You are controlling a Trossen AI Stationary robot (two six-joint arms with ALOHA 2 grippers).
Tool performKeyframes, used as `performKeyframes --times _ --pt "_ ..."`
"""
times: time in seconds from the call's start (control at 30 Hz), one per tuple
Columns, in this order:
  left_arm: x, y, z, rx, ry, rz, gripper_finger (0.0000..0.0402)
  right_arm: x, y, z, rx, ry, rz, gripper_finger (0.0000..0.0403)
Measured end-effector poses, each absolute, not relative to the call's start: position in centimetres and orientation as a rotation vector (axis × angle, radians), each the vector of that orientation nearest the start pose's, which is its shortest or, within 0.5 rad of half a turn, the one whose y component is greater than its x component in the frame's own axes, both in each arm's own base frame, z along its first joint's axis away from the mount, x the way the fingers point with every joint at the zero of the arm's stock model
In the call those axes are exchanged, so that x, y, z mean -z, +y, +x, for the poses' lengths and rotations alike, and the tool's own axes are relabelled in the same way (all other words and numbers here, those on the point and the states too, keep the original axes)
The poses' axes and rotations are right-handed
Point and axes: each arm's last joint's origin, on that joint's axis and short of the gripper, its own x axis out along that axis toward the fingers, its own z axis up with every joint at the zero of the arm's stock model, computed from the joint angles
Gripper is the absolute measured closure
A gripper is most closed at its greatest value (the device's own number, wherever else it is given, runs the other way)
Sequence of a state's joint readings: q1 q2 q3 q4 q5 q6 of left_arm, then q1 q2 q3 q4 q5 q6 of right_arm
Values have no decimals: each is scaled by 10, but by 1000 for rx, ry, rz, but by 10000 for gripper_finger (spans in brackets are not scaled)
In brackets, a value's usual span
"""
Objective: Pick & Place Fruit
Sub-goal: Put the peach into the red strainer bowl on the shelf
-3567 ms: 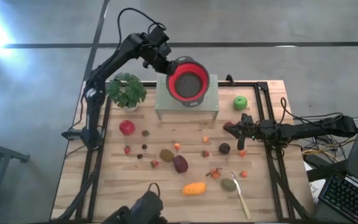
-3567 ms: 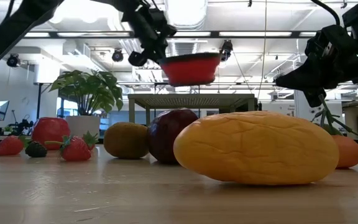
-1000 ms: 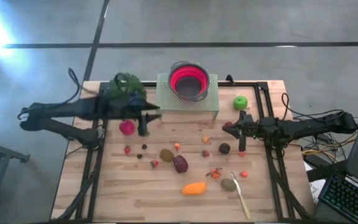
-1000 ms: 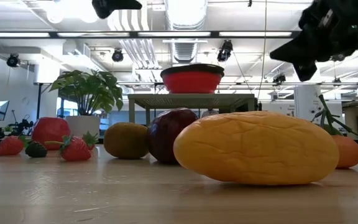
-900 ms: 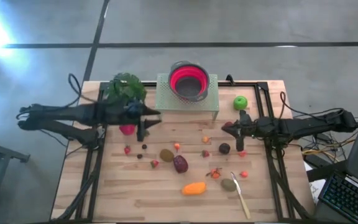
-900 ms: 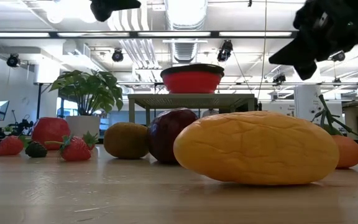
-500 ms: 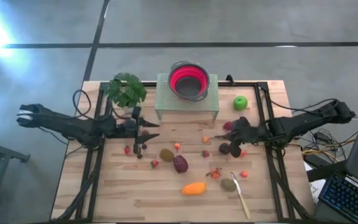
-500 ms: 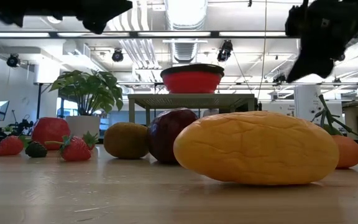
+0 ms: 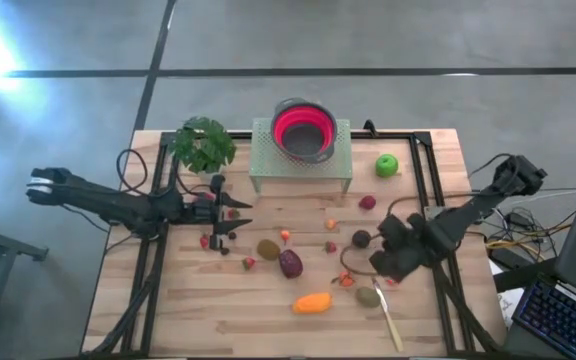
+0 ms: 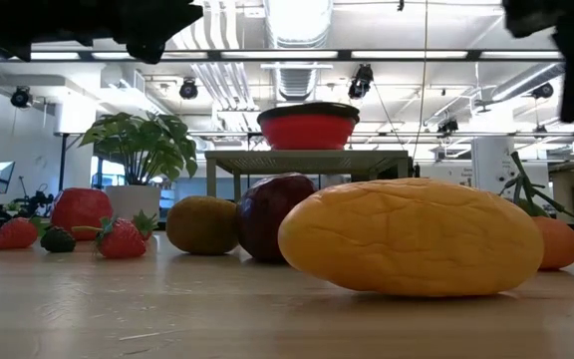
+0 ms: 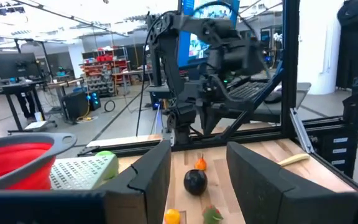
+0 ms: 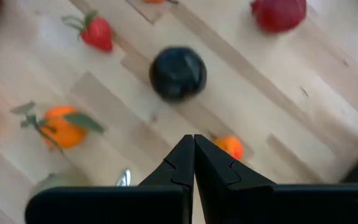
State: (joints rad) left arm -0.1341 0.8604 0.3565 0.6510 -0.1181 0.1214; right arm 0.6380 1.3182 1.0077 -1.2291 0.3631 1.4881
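The fruit lies scattered on the wooden table [image 9: 168, 320]: a green apple [image 9: 386, 165], an orange oval [image 9: 312, 302], a maroon oval [image 9: 290, 263], a brown oval [image 9: 268, 248], a dark round one [image 9: 361, 238] and small berries. My left gripper [image 9: 240, 215] hangs open over the table's left part, pointing level toward the right, with nothing between its fingers [image 11: 148, 180]. My right gripper [image 12: 193, 142] is shut and points steeply down above the table's right part, just over a small orange berry [image 12: 232, 147] and beside the dark round fruit [image 12: 178, 73].
A red bowl [image 9: 303, 130] stands on a pale perforated stand [image 9: 301, 165] at the far middle, a potted plant [image 9: 203, 145] to its left. A slim pale utensil [image 9: 388, 318] lies near the front right, by an olive oval [image 9: 368, 296].
My left gripper has drifted toward the table's near edge, levelling out, now open. My right gripper has swung from the right edge toward the near side and tipped from level to pointing steeply down over the fruit, staying shut. No fruit has moved.
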Motion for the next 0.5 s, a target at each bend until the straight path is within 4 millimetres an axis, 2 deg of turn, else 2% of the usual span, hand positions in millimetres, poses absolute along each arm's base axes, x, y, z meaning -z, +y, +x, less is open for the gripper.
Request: performKeyframes --times 0.23,0.5 --pt "-252 -24 186 92 -151 71 239 -238 149 165 845 1258 451 373" --pt "-252 -27 185 186 -155 56 241 -222 146 153 886 1259 503 292"
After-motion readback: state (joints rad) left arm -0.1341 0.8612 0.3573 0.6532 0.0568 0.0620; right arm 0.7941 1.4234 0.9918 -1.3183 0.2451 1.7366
